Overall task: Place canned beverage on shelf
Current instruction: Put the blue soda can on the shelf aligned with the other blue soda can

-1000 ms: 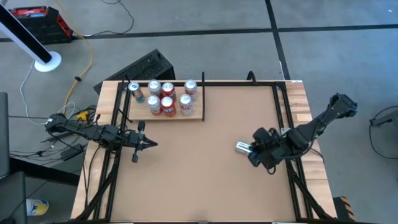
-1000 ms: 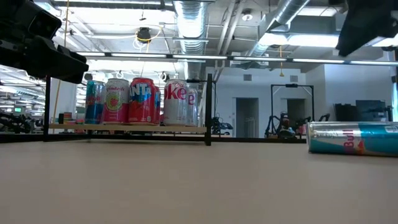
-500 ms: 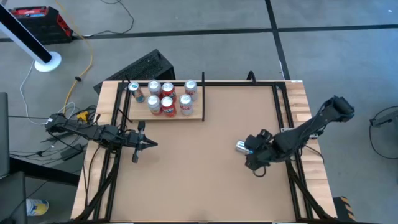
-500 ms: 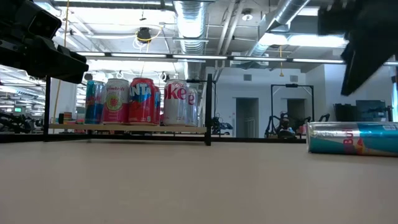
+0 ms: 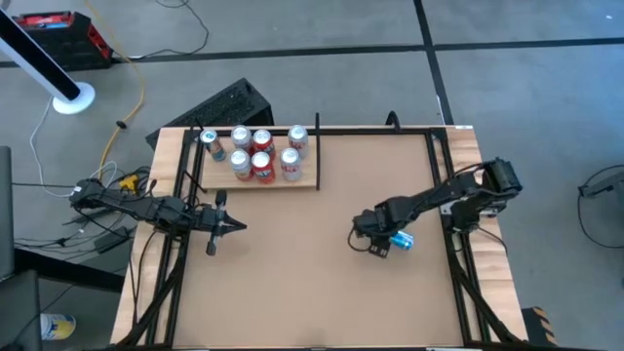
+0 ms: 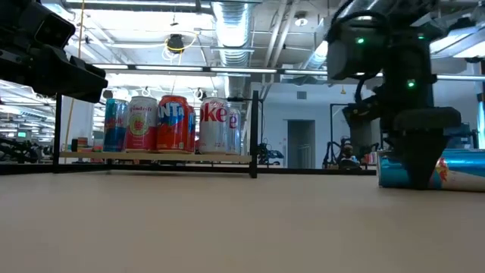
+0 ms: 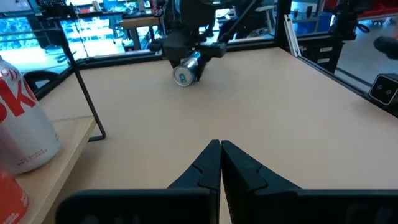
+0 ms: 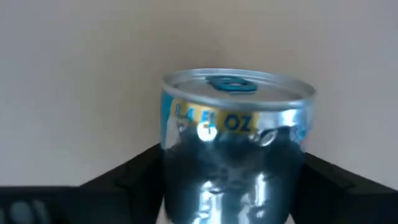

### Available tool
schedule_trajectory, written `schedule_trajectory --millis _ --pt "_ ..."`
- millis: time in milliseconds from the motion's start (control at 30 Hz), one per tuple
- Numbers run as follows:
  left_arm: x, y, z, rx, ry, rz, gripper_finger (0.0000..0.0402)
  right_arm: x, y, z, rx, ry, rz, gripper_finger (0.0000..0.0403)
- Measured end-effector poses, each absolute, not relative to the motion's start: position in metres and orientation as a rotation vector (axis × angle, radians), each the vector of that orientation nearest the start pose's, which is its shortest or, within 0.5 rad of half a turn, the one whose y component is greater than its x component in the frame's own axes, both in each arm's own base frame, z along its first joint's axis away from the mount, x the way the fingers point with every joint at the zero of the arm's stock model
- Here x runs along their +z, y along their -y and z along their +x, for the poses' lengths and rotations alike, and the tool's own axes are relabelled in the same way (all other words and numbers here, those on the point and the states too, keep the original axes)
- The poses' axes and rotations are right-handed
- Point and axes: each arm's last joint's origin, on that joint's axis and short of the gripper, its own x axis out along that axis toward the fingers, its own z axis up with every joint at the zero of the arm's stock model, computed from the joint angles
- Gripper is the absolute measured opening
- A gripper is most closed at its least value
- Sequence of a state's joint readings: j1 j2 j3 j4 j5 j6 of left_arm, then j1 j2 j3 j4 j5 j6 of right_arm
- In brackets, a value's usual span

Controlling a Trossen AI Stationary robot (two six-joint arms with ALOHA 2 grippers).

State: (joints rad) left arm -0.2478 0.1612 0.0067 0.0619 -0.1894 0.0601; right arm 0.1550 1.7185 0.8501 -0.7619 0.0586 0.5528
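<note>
A blue and silver canned beverage lies on its side on the brown table, right of centre; it also shows in the low view. My right gripper is open and low over it. In the right wrist view its two fingers stand on either side of the can's body, and the can's silver end points away from the wrist. My left gripper is shut and empty above the table's left part. The pale-wood shelf at the far left carries several upright cans. My right gripper has one finger on each long side of the lying can, coming from above, the fingers pointing almost straight down. I cannot tell whether the fingers touch it. The can rests on the table.
Black metal rods edge the shelf and run along the table's left and right sides. Bare tabletop lies between the shelf and the lying can. The room beyond the table shows in the low view.
My right gripper has gone toward the table's left edge and down, and now stands over the lying can with its fingers on either side. The can has stayed in place on the table.
</note>
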Motion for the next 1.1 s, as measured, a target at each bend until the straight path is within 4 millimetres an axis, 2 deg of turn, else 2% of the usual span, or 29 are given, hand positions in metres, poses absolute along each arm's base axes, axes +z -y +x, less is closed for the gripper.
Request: schedule_trajectory --millis 100,200,400,633,733,867,1000,1100 --pt "0.158 0.021 0.105 -0.062 -0.094 0.081 0.0 0.12 -0.034 0.263 -0.359 -1.628 0.229 0.0242" --pt "0.158 0.021 0.105 -0.062 -0.097 0.082 0.0 0.141 -0.031 0.27 -0.382 -1.541 0.218 0.0243" --pt "0.157 0.021 0.105 -0.062 -0.107 0.084 0.0 0.202 -0.035 0.285 -0.44 -1.105 0.159 0.0243" --pt "0.156 0.021 0.106 -0.062 -0.115 0.086 0.0 0.24 -0.058 0.308 -0.279 -0.599 0.058 0.0243" --pt "0.156 0.021 0.106 -0.061 -0.113 0.086 0.0 0.235 -0.069 0.321 -0.225 -0.46 0.024 0.0243" --pt "0.156 0.021 0.106 -0.061 -0.113 0.085 0.0 0.202 -0.085 0.333 -0.23 -0.344 0.024 0.0243" --pt "0.156 0.021 0.106 -0.061 -0.113 0.085 0.0 0.155 -0.101 0.326 -0.327 -0.39 0.045 0.0243" --pt "0.156 0.021 0.106 -0.061 -0.113 0.086 0.0 0.145 -0.12 0.317 -0.368 -0.373 0.083 0.0243"
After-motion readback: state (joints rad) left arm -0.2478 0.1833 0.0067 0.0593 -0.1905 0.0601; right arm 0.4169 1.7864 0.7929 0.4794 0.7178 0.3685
